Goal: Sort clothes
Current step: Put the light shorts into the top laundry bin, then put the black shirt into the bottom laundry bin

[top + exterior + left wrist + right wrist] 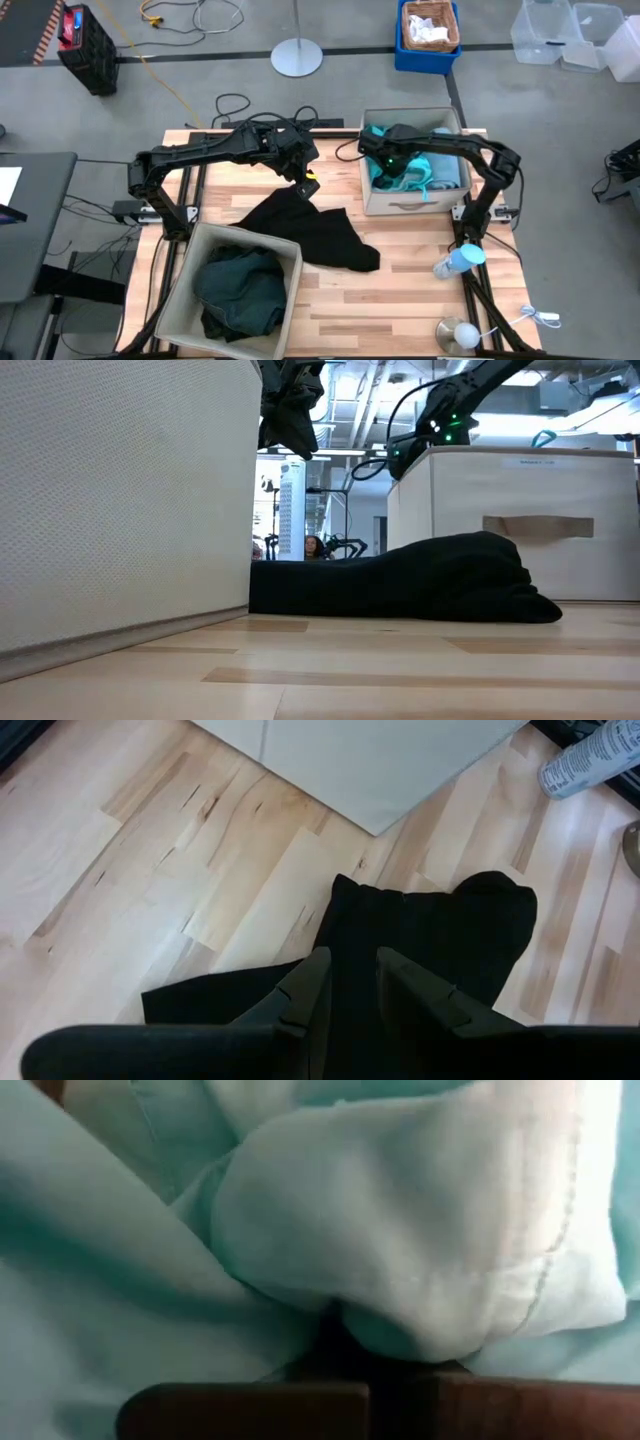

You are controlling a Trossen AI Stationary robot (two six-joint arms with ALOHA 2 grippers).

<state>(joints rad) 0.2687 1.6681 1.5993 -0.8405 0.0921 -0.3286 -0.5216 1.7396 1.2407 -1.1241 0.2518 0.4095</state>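
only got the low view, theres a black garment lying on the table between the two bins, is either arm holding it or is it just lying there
Observer: The left pincer is part open above the black garment, not holding it, at its far edge.
Operator: ok and the right arm
Observer: The right pincer is down inside the far bin, buried in the turquoise garment.
Operator: whats in the big bin next to the camera
Observer: The near bin holds the dark green garment, bunched up loosely.
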